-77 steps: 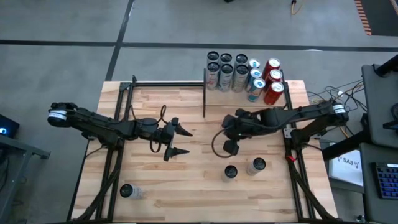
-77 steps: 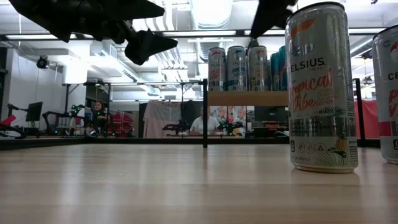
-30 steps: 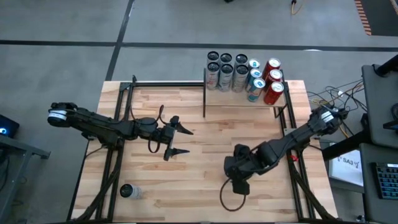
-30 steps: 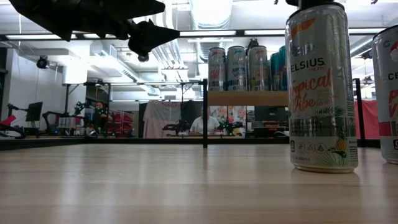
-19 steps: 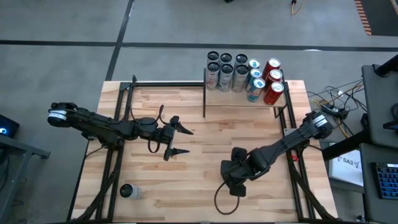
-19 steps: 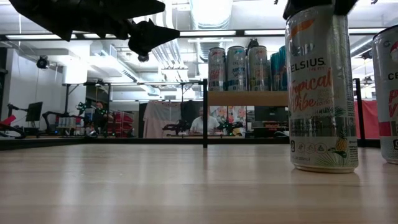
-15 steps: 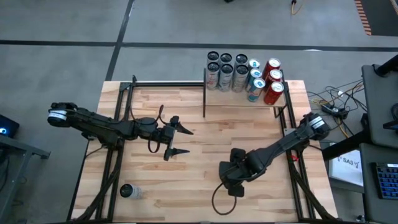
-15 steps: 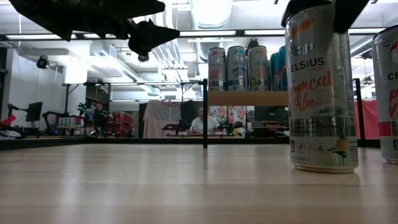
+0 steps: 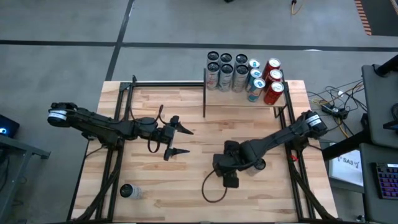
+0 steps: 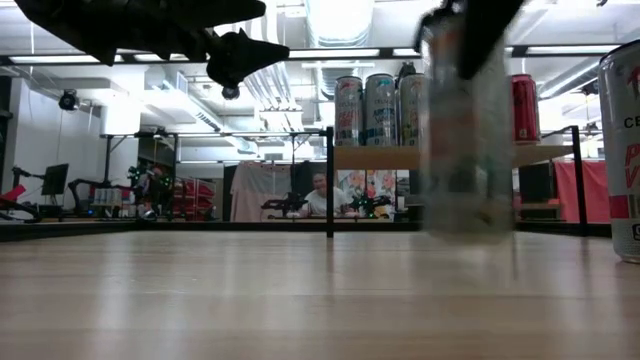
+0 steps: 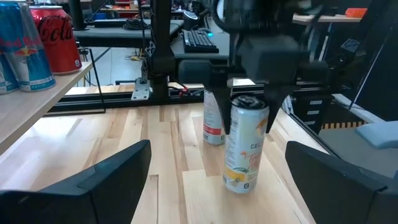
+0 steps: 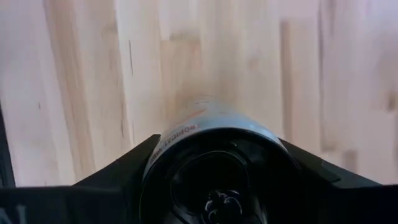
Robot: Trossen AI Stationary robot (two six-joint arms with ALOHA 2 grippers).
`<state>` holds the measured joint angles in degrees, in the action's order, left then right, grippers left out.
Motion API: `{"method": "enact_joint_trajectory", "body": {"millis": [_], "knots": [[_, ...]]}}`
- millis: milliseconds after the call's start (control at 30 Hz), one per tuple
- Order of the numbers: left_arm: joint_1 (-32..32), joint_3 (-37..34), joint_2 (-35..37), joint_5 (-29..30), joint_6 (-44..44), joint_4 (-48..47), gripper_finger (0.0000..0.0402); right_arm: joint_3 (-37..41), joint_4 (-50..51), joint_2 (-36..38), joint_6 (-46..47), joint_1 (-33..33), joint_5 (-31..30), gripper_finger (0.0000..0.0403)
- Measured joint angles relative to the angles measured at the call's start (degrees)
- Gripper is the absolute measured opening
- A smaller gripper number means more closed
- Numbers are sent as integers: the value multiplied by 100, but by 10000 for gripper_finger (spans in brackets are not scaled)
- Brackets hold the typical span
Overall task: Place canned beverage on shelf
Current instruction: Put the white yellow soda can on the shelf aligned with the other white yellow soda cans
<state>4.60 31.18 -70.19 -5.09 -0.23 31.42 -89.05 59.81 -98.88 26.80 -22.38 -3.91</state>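
Step in hand: the pick-up. The right gripper (image 9: 227, 169) straddles the top of the pale Celsius can (image 11: 244, 144), one finger on each side, grasping it from above.
Right gripper state: gripping the Celsius can near its rim; the right wrist view shows both fingers flush against the can's sides.
Can position: near the middle of the worktop (image 9: 186, 118), toward 5 o'clock from centre; in the left wrist view its base looks on or just off the wood, I cannot tell which.
Left gripper (image 9: 176, 140): jaws wide apart, holding nothing, waiting at about 9 o'clock of centre.
Shelf (image 9: 245, 94): at 1 o'clock on the worktop's far edge, carrying silver, blue and red cans (image 9: 242, 73).
Next move, as I judge it: lift clear, carry toward the left gripper, and hand the can over to it.
High view only: the whole layout, plus a lone can (image 9: 127, 191) at 7 o'clock.
Both wrist views: the fingers' hold on the can; left wrist view: a second can (image 11: 213, 117) just behind it.
Low view only: the held can as a blur in front of the shelf.
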Motion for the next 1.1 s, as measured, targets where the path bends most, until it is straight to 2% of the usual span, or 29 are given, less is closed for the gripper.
{"method": "enact_joint_trajectory", "body": {"millis": [100,233,433,633,1000,1100], "knots": [[11,0,0,-25,0,-7,356,-192,-72,20,-511,189,-90,239],[9,0,0,-76,20,-12,356,-271,-433,19,-1232,424,-508,239],[13,-2,-48,-642,168,7,356,-294,-935,29,-2359,703,-1153,239],[13,-3,-427,-608,156,215,356,-294,-1706,29,-3260,869,-1284,239],[-35,-7,-1194,-550,111,752,356,-276,-1910,29,-3692,939,-1199,239],[-70,-7,-1305,-332,105,748,356,-286,-2201,29,-3735,943,-1272,239]]}}
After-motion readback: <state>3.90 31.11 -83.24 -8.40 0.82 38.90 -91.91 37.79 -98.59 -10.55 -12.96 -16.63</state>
